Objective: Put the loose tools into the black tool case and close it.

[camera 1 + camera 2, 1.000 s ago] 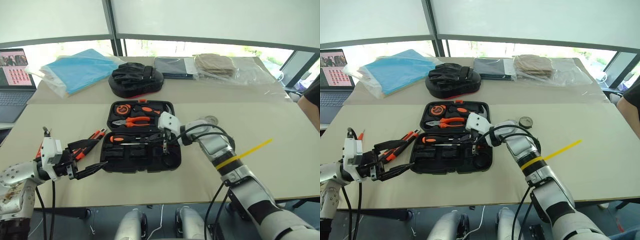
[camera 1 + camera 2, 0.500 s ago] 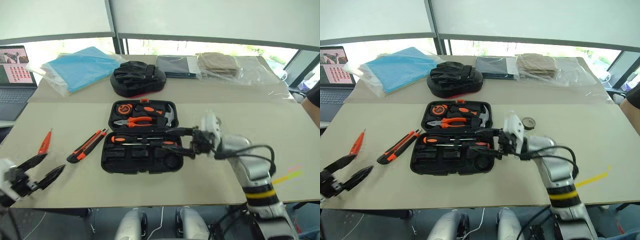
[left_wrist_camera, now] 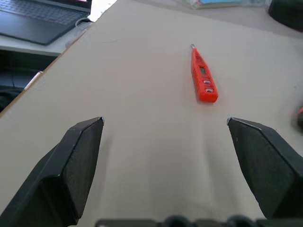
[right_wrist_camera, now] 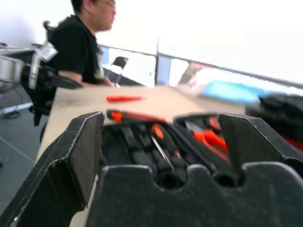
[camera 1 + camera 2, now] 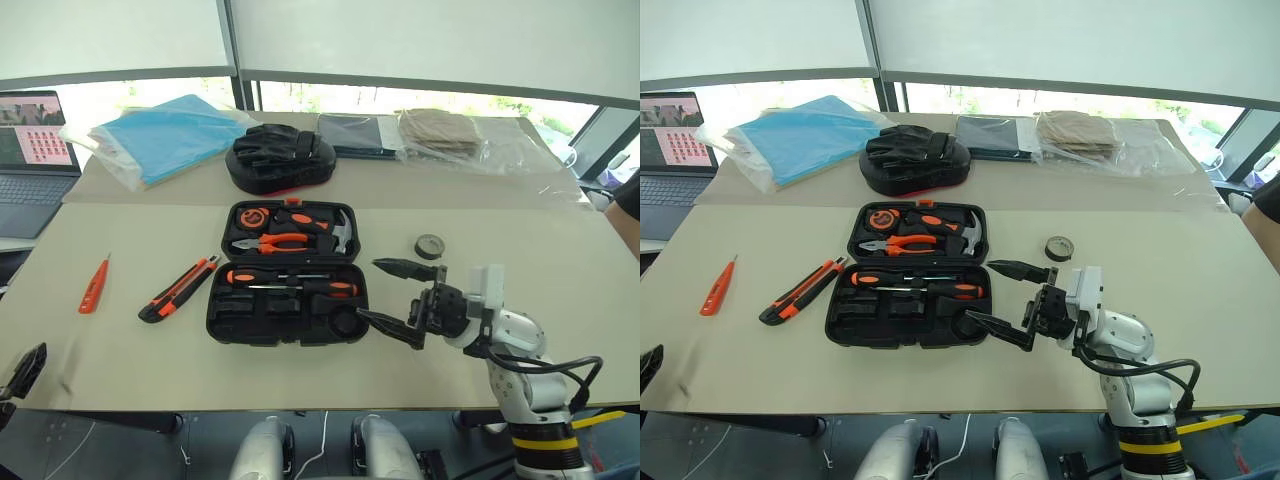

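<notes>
The black tool case (image 5: 282, 331) lies open at the table's middle. Its upper half holds pliers, a hammer and a tape measure. Two black-and-orange screwdrivers (image 5: 300, 282) lie in its lower half. An orange-black utility knife (image 5: 178, 290) rests just left of the case. Farther left lies the orange tester screwdriver (image 5: 92, 287), also seen ahead of my open, empty left gripper (image 3: 165, 120) as the tester (image 3: 203, 78). A dark tape roll (image 5: 430, 246) sits right of the case. My right gripper (image 5: 392, 296) hangs open and empty beside the case's right edge.
A rounded black padded bag (image 5: 278, 158), a blue packet (image 5: 165, 140) and bagged folded cloths (image 5: 440, 130) line the far table. A laptop (image 5: 30, 150) stands at the far left. A person (image 4: 80, 42) sits beyond the table's left end.
My right gripper opened, left a screwdriver in the case's lower half and drew back to the right. My left gripper swung away from the utility knife to the table's front left corner.
</notes>
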Robot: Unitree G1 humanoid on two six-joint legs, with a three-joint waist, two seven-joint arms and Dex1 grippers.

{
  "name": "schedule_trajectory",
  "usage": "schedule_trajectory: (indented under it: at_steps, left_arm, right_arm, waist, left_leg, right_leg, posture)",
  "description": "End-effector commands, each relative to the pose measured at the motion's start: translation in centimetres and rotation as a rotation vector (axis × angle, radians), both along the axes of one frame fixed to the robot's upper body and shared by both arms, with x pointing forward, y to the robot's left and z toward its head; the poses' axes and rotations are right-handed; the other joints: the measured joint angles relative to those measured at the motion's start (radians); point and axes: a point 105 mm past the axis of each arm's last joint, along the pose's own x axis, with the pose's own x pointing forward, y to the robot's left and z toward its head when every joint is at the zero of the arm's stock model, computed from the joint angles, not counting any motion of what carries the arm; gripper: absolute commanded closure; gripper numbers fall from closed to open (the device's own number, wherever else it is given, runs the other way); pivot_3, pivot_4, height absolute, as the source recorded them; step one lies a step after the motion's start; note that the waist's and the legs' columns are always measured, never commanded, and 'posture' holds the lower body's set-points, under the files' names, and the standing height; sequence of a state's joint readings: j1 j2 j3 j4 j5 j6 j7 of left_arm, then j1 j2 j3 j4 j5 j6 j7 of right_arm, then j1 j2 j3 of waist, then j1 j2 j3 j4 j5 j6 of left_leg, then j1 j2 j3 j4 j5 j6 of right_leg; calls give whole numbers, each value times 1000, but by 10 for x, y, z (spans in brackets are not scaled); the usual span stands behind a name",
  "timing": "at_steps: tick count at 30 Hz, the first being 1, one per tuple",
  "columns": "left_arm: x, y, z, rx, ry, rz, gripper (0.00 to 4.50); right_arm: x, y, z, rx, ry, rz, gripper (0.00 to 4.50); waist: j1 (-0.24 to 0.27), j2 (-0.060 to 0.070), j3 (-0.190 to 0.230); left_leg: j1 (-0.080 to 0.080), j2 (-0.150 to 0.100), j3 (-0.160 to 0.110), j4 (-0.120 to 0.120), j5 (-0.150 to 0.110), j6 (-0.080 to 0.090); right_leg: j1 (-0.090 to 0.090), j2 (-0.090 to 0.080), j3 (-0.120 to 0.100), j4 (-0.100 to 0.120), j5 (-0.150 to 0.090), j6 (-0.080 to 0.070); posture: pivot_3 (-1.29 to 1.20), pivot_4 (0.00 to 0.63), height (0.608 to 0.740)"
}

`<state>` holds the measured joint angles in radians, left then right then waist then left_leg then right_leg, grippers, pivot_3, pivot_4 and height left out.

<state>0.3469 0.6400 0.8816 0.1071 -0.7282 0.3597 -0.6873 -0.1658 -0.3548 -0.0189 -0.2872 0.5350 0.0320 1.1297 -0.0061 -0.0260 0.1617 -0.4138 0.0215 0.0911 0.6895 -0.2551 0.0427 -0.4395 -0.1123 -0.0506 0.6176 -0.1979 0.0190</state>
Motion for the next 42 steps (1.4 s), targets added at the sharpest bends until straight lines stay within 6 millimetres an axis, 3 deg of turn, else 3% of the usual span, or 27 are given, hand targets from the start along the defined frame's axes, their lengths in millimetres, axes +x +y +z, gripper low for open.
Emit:
schedule_trajectory:
  at_steps: [1, 4, 6, 13, 19, 22, 28, 31, 33, 36, 37, 39, 42]
  left_arm:
    - [31, -7, 27, 3, 42, -16, 0]
    - [68, -18, 33, -18, 150, -9, 0]
    - [81, -23, 33, -10, 197, -16, 0]
    - [117, -16, 25, 21, 330, 69, 0]
    - [132, -16, 10, 6, 414, 77, 0]
    - [130, -18, 3, -1, 450, 61, 700]
    - [117, -12, -7, 2, 472, 73, 2825]
    - [120, -15, 0, 6, 401, 37, 3821]
    - [124, -19, 10, 10, 327, -2, 4039]
    - [140, -55, 69, 162, -2, -262, 4039]
    - [139, -76, 85, 228, -79, -401, 4039]
    - [131, -119, 99, 342, -129, -679, 4039]
    - [116, -169, 96, 500, -98, -1041, 4039]
  right_arm:
    - [-12, 16, 31, 62, -127, 92, 65]
    - [-13, 30, 42, 96, -150, 139, 65]
    - [-13, 35, 43, 99, -155, 153, 65]
    - [-9, 47, 45, 103, -192, 182, 65]
    - [-11, 47, 42, 91, -199, 189, 65]
    - [-14, 42, 41, 85, -203, 173, 0]
    - [-14, 37, 36, 70, -192, 149, 0]
    - [-13, 36, 33, 62, -187, 141, 0]
    - [-12, 35, 31, 58, -184, 137, 0]
    - [-11, 29, 30, 39, -179, 119, 0]
    - [-11, 26, 29, 31, -175, 109, 0]
    - [-9, 18, 29, 11, -159, 90, 0]
    - [-7, 4, 23, -40, -130, 57, 0]
  waist:
    - [2, 0, 0]
    - [10, 0, 0]
    - [10, -1, 0]
    - [-6, -2, 0]
    - [-7, -3, 1]
    - [-7, -3, 1]
    - [-7, -3, 1]
    - [-7, -3, 1]
    - [-7, -3, 1]
    - [2, -4, 1]
    - [7, -6, 1]
    - [11, -9, 1]
    - [13, -9, 1]
  left_leg:
    - [0, 0, 0, 0, 0, 0]
    - [0, 0, 0, 0, 1, -1]
    - [1, -2, 0, 0, 1, -1]
    - [2, -4, 2, -2, 5, 3]
    - [3, -3, 2, -4, 7, 0]
    - [4, -3, 3, -4, 7, 0]
    - [6, -3, 4, -6, 6, -2]
    - [8, -4, 5, -8, 5, -3]
    - [8, -4, 5, -8, 4, -6]
    - [7, -4, 5, -8, 4, -7]
    - [6, -4, 5, -8, 4, -7]
    - [4, -4, 4, -8, 5, -8]
    - [4, -4, 4, -8, 4, -8]
  right_leg:
    - [0, 1, 0, 0, 0, 0]
    - [1, 1, -1, 1, 1, -1]
    - [1, 1, -1, 3, 1, -1]
    - [1, 2, 2, 8, 1, -1]
    - [1, 5, 3, 9, 1, -3]
    - [1, 4, 4, 10, 1, -3]
    - [2, 2, 4, 10, 1, -3]
    - [2, 0, 5, 10, 1, -3]
    - [2, 0, 5, 10, 1, -3]
    - [2, -1, 4, 9, 1, -3]
    - [1, -2, 3, 9, 1, -3]
    - [0, -2, 1, 8, 2, -5]
    - [0, -4, 2, 6, 2, -5]
  posture:
    - [0, 150, 740]
    - [0, 150, 740]
    - [0, 150, 740]
    - [0, 150, 740]
    - [0, 150, 740]
    - [0, 150, 740]
    - [0, 150, 740]
    - [0, 150, 740]
    - [0, 150, 740]
    - [0, 150, 740]
    - [0, 150, 740]
    - [0, 150, 740]
    - [0, 150, 740]
